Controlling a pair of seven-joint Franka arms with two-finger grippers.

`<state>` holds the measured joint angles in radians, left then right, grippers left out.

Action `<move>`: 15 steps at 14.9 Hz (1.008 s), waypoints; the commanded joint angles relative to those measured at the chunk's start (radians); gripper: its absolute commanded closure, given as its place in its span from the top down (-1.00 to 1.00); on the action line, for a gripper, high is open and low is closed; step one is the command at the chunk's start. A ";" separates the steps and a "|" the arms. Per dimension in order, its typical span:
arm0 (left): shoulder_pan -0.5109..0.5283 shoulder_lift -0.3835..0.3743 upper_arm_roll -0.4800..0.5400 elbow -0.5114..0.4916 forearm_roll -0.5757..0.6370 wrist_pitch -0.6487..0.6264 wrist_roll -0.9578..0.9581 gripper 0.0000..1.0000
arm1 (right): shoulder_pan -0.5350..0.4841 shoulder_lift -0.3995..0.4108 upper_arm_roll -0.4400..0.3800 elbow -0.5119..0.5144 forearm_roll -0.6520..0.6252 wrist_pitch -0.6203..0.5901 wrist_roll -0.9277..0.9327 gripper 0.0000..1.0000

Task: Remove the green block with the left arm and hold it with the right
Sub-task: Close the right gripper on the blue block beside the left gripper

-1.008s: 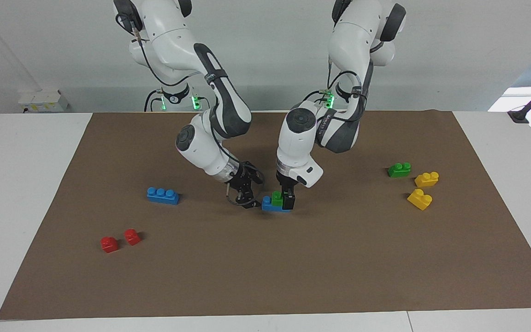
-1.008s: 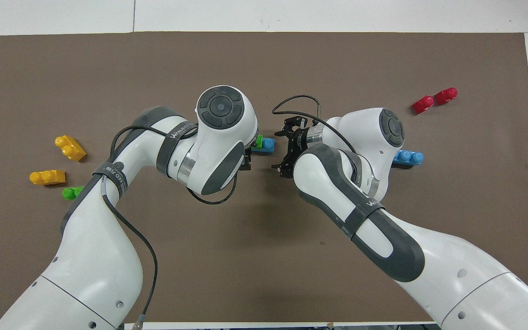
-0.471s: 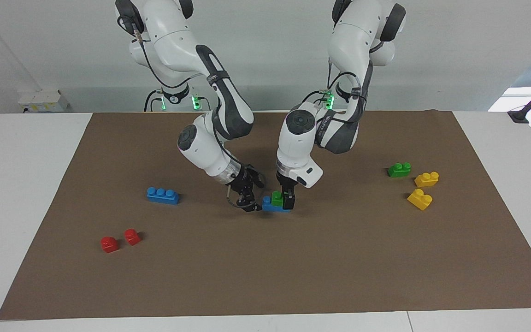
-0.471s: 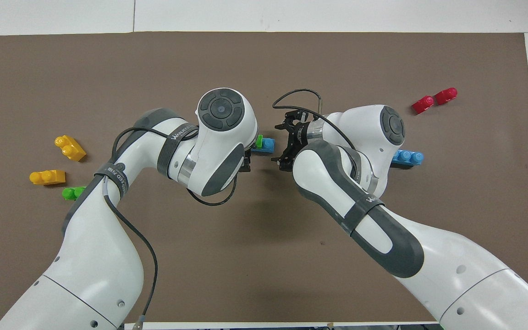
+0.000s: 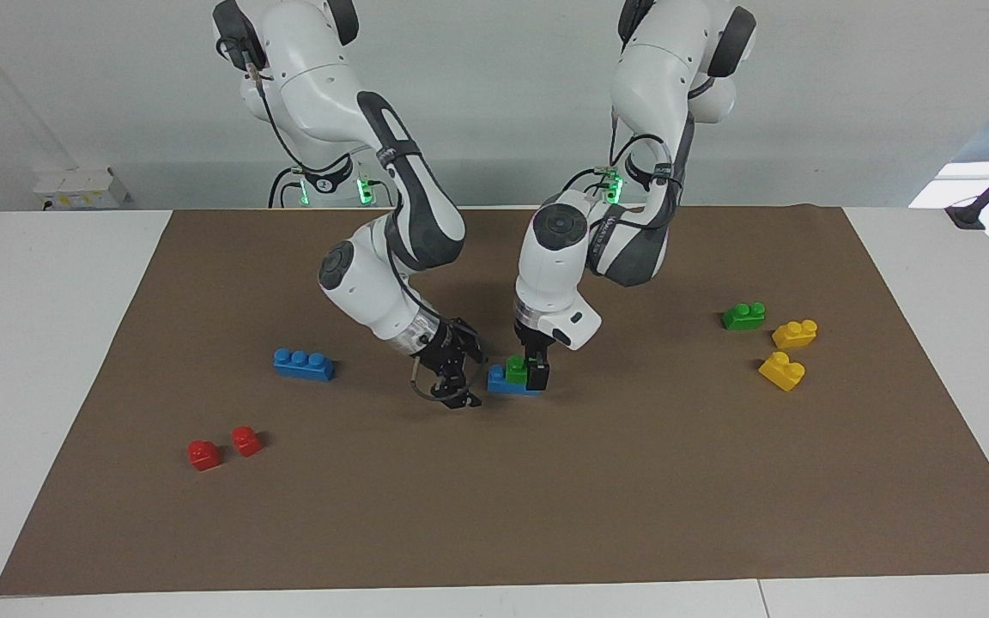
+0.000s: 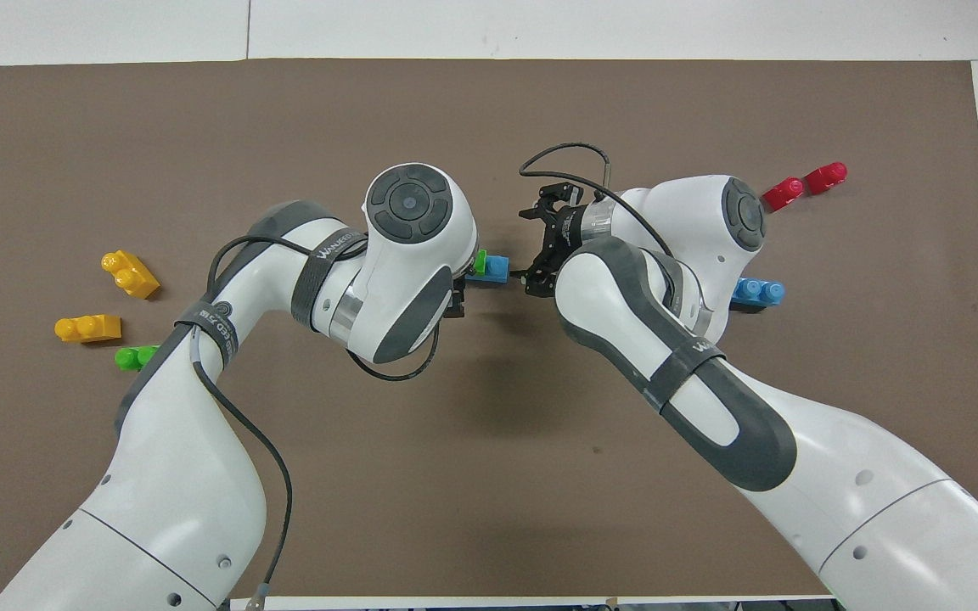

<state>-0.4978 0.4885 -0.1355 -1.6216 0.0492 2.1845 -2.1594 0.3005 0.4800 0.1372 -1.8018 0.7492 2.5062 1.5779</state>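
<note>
A green block (image 5: 516,369) sits on top of a blue brick (image 5: 505,384) in the middle of the brown mat; both also show in the overhead view, the green block (image 6: 480,258) and the blue brick (image 6: 497,269). My left gripper (image 5: 534,373) comes straight down on this stack and is open. In the overhead view my left wrist hides part of it. My right gripper (image 5: 455,396) is open, low over the mat, just beside the blue brick's end toward the right arm's end of the table; it also shows in the overhead view (image 6: 533,255).
A second green block (image 5: 743,316) and two yellow bricks (image 5: 795,333) (image 5: 782,371) lie toward the left arm's end. A blue three-stud brick (image 5: 303,363) and two red blocks (image 5: 203,454) (image 5: 245,440) lie toward the right arm's end.
My right gripper has shifted a little away from the robots beside the blue brick. My left gripper and the green block have not moved.
</note>
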 commanded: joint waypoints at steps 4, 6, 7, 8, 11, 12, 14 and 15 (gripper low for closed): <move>-0.016 -0.011 0.016 -0.020 0.020 0.020 -0.025 1.00 | 0.029 0.032 0.007 0.004 0.016 0.046 0.002 0.82; -0.015 -0.011 0.016 -0.021 0.020 0.020 -0.025 1.00 | 0.048 0.043 0.007 0.004 0.018 0.075 0.004 0.82; -0.015 -0.011 0.016 -0.021 0.020 0.020 -0.025 1.00 | 0.058 0.052 0.008 0.004 0.019 0.097 0.004 0.82; -0.013 -0.011 0.016 -0.021 0.020 0.020 -0.025 1.00 | 0.062 0.057 0.009 0.004 0.019 0.105 0.004 0.82; -0.011 -0.010 0.016 -0.021 0.020 0.020 -0.025 1.00 | 0.074 0.065 0.009 0.004 0.019 0.121 0.005 0.80; -0.011 -0.011 0.016 -0.021 0.020 0.021 -0.025 1.00 | 0.078 0.065 0.009 0.004 0.019 0.122 0.005 0.71; -0.010 -0.010 0.016 -0.021 0.020 0.021 -0.025 1.00 | 0.077 0.066 0.009 0.004 0.019 0.122 0.004 0.22; -0.008 -0.011 0.016 -0.021 0.020 0.023 -0.026 1.00 | 0.075 0.068 0.007 0.002 0.019 0.120 0.002 -0.16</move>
<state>-0.4978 0.4885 -0.1307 -1.6217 0.0496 2.1852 -2.1613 0.3776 0.5399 0.1431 -1.8026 0.7492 2.6111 1.5779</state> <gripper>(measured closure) 0.000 0.269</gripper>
